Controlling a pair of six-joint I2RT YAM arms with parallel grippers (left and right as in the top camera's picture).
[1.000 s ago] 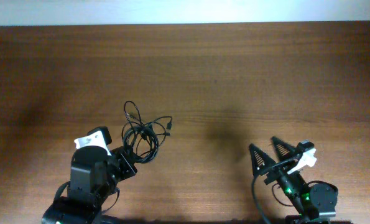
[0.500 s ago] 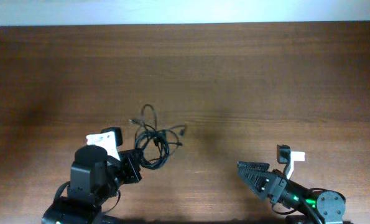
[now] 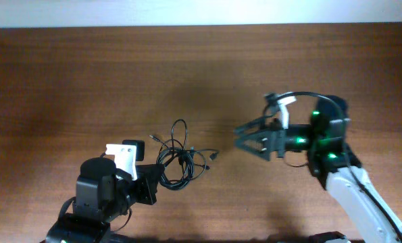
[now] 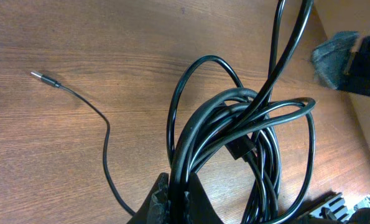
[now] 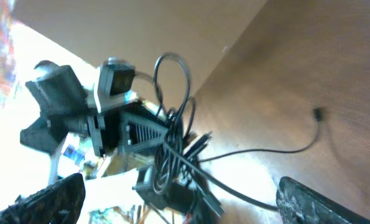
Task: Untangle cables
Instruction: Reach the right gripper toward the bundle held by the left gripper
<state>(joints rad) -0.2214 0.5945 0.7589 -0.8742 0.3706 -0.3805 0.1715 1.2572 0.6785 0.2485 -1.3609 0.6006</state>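
Brown wood-grain worktop fills the scene, with the cables bunched in a knotted black bundle left of centre and one loose plug end trailing right. The left tool is clamped on the bundle's near edge. The right tool hovers near the plug, its fingers spread wide and holding nothing.

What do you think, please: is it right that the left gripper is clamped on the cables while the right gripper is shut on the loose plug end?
Not quite. The left gripper is clamped on the cables, but the right gripper is open and holds nothing. The loose plug end sits apart from it, as the overhead view shows.
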